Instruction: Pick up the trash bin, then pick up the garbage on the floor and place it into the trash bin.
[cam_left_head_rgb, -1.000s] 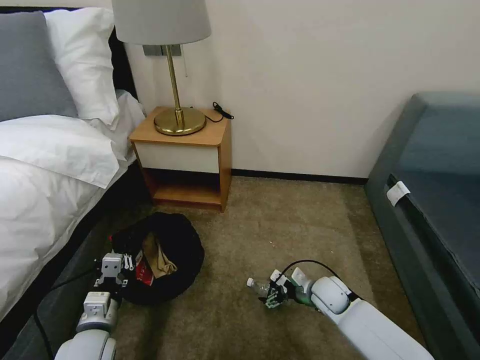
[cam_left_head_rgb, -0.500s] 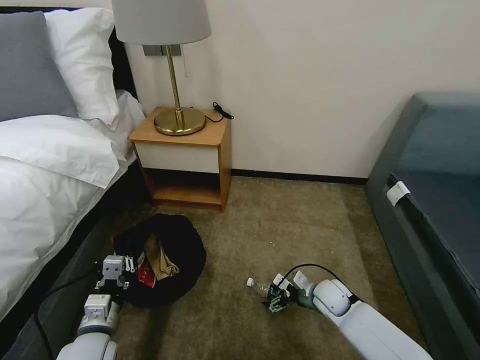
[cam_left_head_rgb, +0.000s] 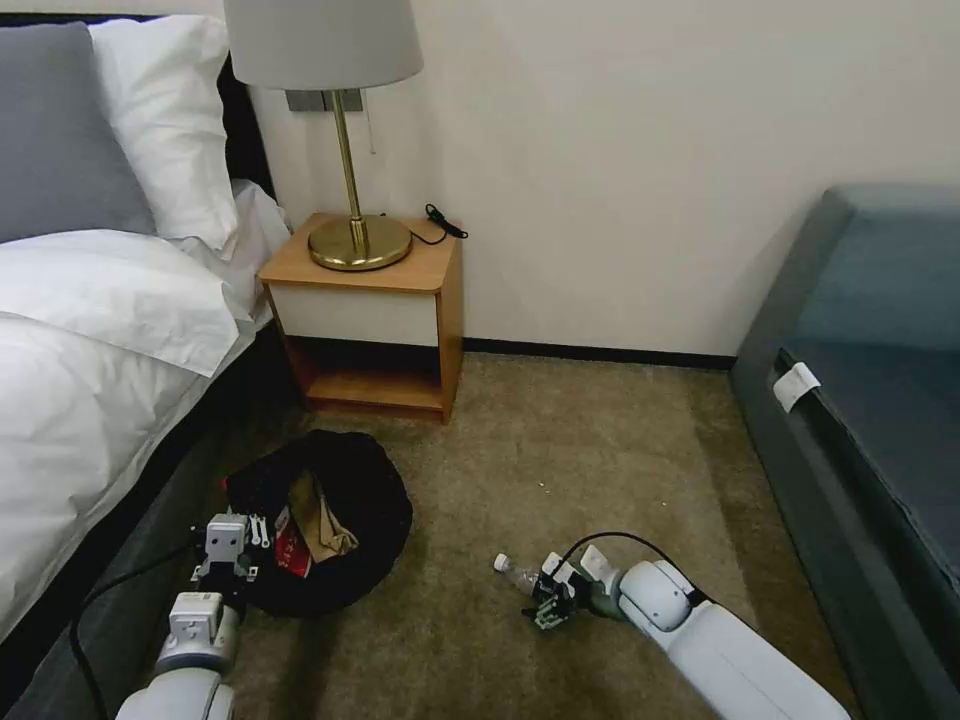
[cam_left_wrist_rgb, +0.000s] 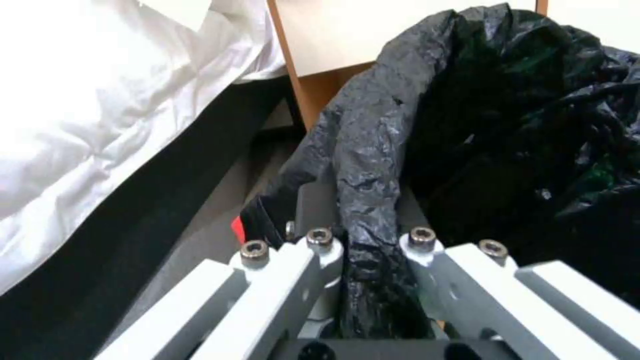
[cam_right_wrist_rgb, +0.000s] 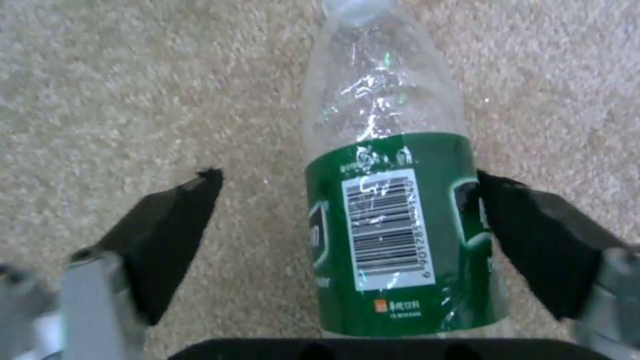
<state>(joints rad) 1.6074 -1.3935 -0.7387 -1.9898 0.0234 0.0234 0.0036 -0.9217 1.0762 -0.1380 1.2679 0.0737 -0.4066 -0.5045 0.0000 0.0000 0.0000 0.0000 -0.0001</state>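
Black glossy liner marks the trash bin (cam_left_head_rgb: 325, 520), which sits low beside the bed (cam_left_head_rgb: 90, 340) at the robot's left, in front of the nightstand (cam_left_head_rgb: 370, 310). The left gripper (cam_left_head_rgb: 230, 548) is at its near rim; in the left wrist view its jaws are clenched on a fold of the liner and the rim under it. Inside lie a red snack packet (cam_left_head_rgb: 290, 548) and tan-brown paper packaging (cam_left_head_rgb: 322, 520). The bin's white body is hidden under the bag, so whether it is lifted or resting on the carpet (cam_left_head_rgb: 560, 450) I cannot tell.

Further right, the bottle (cam_right_wrist_rgb: 393, 200) lies on its side on the carpet, cap pointing away from the right gripper (cam_left_head_rgb: 550, 600). Its jaws are spread wide, one pad (cam_right_wrist_rgb: 533, 240) touching the green label, the other well off.

To do this grasp well, I judge the gripper should shift sideways until the bottle is centred, then close gently on the labelled part: thin clear plastic will likely crumple or roll. The bottle's base is cut off in the right wrist view.
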